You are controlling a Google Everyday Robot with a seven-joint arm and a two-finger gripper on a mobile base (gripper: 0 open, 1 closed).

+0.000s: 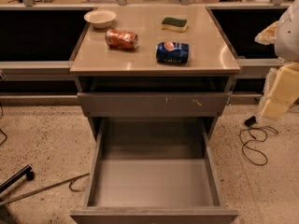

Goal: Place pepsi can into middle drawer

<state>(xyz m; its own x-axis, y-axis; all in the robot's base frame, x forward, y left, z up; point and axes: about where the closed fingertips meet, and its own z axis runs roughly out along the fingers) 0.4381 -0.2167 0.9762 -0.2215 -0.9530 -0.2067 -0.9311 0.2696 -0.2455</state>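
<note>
Pepsi can (173,52) on its side on the table (140,64), front right part, logo up, long axis across the view. Lying rather than standing, so it could roll; the dent probably helps it sit. Orange can (121,38) also lying, to its left and a little further back, apart from it. Bowl (100,17) back left, sponge (174,23) behind the pepsi can; neither touches it.

Drawer (154,181) pulled out below, floor bare, open upward, so it is ready to take the can. Scratched front (149,104) above it is shut, which leaves the drop into the drawer unblocked.

Arm (282,90) at the right edge, off the table's right side. Hand (267,33) seems to be the pale tip clearly above table-top height, well apart from the pepsi can and not holding it; wide or narrow, cannot tell.

Judgement: task at its start, can not yet picked. Next move calls for a reach left over the table corner, a grip across the can's round body rather than its ends, then a carry forward and down past the table edge. Risk: a nudge that rolls the can toward the orange can or off the front
</note>
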